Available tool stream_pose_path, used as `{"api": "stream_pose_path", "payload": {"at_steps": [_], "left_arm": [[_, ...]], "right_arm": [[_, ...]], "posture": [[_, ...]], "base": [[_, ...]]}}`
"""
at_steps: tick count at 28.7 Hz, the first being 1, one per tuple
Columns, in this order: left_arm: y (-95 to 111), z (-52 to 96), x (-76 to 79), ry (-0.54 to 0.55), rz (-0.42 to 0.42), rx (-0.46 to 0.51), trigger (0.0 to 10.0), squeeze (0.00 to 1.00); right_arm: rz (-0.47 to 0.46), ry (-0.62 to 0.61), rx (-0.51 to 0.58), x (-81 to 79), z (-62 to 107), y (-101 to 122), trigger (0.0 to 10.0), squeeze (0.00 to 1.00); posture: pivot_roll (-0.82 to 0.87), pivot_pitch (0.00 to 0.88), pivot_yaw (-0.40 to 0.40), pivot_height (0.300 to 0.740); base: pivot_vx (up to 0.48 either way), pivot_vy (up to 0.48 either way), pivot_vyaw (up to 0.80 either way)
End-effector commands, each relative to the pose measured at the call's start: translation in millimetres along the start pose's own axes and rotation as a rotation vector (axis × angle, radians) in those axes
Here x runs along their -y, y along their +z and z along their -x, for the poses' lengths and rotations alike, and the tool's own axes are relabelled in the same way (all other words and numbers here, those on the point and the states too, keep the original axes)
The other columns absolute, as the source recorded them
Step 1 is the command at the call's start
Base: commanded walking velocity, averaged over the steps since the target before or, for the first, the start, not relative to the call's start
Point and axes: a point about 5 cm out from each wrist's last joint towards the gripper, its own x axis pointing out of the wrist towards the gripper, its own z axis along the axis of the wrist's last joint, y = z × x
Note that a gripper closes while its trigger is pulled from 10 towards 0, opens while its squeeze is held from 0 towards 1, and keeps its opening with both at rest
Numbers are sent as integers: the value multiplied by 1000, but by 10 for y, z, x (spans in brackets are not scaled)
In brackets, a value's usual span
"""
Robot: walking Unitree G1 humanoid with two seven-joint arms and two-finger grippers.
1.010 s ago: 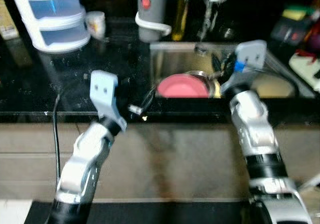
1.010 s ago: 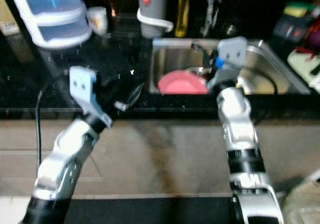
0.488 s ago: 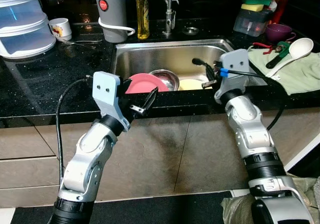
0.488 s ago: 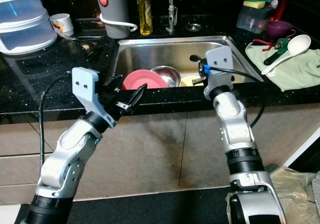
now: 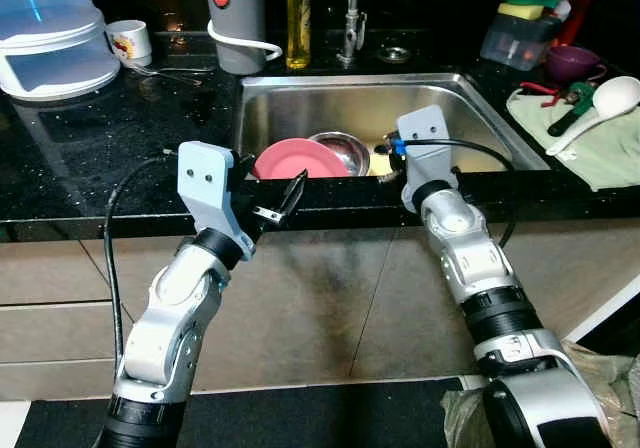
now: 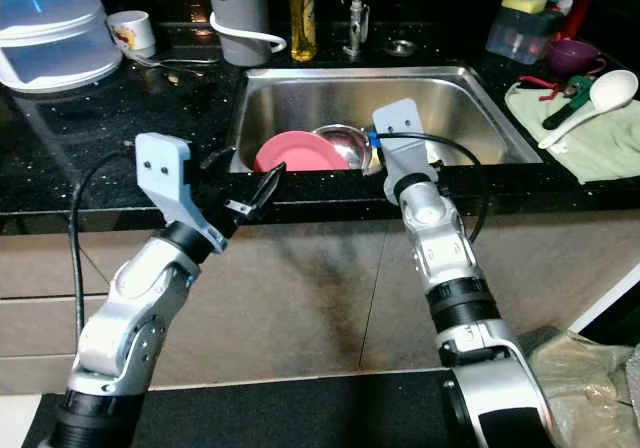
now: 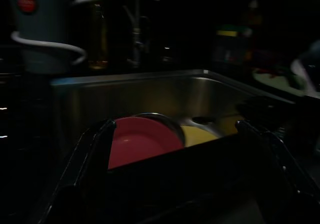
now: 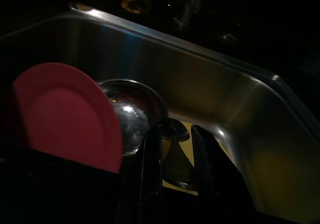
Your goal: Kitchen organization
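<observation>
A round pink plate (image 5: 292, 158) leans upright against a shiny steel bowl (image 5: 345, 150) in the front left part of a stainless steel sink (image 5: 470, 103) set into a black speckled countertop (image 5: 110, 138), with a pale yellow dish (image 8: 176, 156) lying on the sink floor just beside the bowl. The right gripper (image 8: 176, 149) hangs over the sink's front edge, its two black fingers (image 8: 150, 156) a narrow gap apart above the yellow dish, with a metal spoon bowl (image 8: 172, 129) showing at their tips; whether they touch it cannot be told. The left gripper (image 5: 272, 203) sits at the counter's front edge, just before the pink plate, fingers spread wide and holding nothing. Behind the sink stand a grey kettle-like appliance with a red button (image 5: 232, 13), a bottle of yellow liquid (image 5: 298, 23) and a chrome tap (image 5: 350, 13). At far left are stacked clear plastic containers (image 5: 50, 28) and a small white mug (image 5: 130, 41). To the right, a white ladle (image 5: 600, 106) rests on a green cloth (image 5: 590, 153).
</observation>
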Motion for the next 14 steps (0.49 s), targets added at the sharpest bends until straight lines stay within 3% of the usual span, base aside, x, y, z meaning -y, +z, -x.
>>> {"api": "stream_pose_path", "payload": {"at_steps": [1, 2, 6, 8, 10, 11, 12, 14], "left_arm": [[-27, 27, -52, 29, -16, -11, 10000, 0], [-25, 29, -61, 34, -18, -11, 10000, 0], [-24, 31, -66, 37, -19, -12, 10000, 0], [-27, 31, -66, 39, -20, -12, 10000, 0], [-26, 31, -66, 40, -21, -12, 10000, 0], [-25, 30, -69, 41, -21, -11, 10000, 0], [-21, 28, -73, 44, -23, -9, 10000, 0], [-13, 23, -84, 51, -28, -5, 10000, 0]], "right_arm": [[-20, -4, 12, -23, -18, 54, 10000, 353], [-49, -12, 21, -23, -20, 73, 10000, 1000], [-141, -20, 62, -6, -16, 142, 10000, 1000], [-266, -19, 129, 51, 6, 231, 10000, 1000], [-309, -11, 155, 70, 17, 259, 10000, 1000], [-367, 21, 195, 82, 41, 298, 10000, 361], [-416, 52, 225, 88, 64, 326, 10000, 0], [-498, 115, 277, 88, 113, 363, 10000, 0]], "posture": [[35, 34, -38, 740], [38, 36, -39, 740], [36, 38, -37, 740], [35, 39, -36, 740], [35, 39, -36, 740], [34, 39, -34, 740], [33, 39, -33, 740], [33, 38, -33, 740]], "base": [[0, 0, 0], [0, 0, 0], [0, 0, 0], [0, 0, 0], [0, 0, 0], [0, 0, 0], [0, 0, 0], [0, 0, 0]]}}
